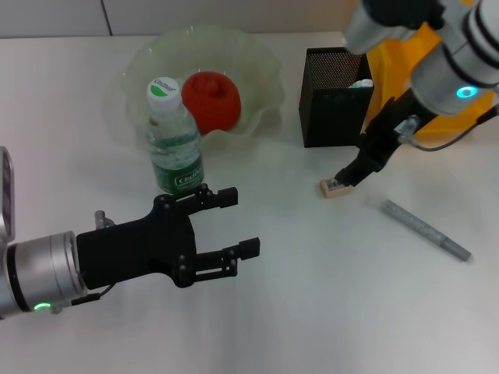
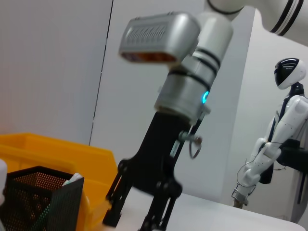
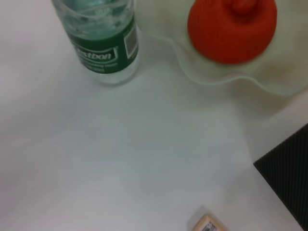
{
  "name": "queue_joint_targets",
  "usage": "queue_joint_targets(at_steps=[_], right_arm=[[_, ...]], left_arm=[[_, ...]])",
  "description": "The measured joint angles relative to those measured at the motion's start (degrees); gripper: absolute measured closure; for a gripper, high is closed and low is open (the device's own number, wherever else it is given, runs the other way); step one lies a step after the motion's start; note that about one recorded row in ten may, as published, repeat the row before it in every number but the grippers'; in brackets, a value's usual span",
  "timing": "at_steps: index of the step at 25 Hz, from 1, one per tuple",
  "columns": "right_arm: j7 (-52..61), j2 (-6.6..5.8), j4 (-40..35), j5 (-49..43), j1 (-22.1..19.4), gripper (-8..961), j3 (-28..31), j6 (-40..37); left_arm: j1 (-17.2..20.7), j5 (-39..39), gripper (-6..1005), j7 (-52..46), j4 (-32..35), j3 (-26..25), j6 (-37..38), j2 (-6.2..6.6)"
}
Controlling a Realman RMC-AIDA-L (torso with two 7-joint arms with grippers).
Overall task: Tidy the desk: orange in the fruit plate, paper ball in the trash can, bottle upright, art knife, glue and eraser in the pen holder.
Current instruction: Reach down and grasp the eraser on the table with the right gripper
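While head view shows knife (image 1: 426, 229), wrists don't.

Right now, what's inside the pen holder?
A light, teal-edged item pokes above the rim of the black mesh pen holder; I can't identify it. The mesh walls hide the rest of the inside. The eraser and grey art knife lie outside, on the desk.

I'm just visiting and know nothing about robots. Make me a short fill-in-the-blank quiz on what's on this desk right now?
1. The orange lies in the ____.
2. The bottle with the green label stands ____.
3. The right gripper is just above the ____.
4. The left gripper, near the bottle, has its fingers ____.

Missing words: plate; upright; eraser; open
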Motion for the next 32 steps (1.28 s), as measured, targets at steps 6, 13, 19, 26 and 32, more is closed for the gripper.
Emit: queue_joint_targets(at_steps=[6, 13, 19, 26, 32], right_arm=[[0.0, 0.33, 9.6, 0.7, 3.0, 263, -2.3, 8.2], [-0.1, 0.45, 16.0, 3.8, 4.5, 264, -4.9, 14.5], [0.1, 0.47, 18.0, 4.3, 4.7, 265, -5.1, 15.5], [0.3, 0.47, 18.5, 4.1, 4.6, 266, -5.1, 14.6], [0.3, 0.39, 18.6, 3.9, 4.4, 267, -5.1, 14.4]], left_arm=[[0.0, 0.0, 201, 0.0, 0.0, -0.3, 0.0, -0.06], [-0.3, 0.0, 200, 0.0, -0.1, -0.4, -0.1, -0.13], [-0.3, 0.0, 201, 0.0, -0.1, -0.4, -0.2, -0.16], [-0.2, 0.0, 200, 0.0, -0.1, -0.4, -0.3, -0.16], [-0.3, 0.0, 201, 0.0, -0.1, -0.2, -0.3, -0.22]])
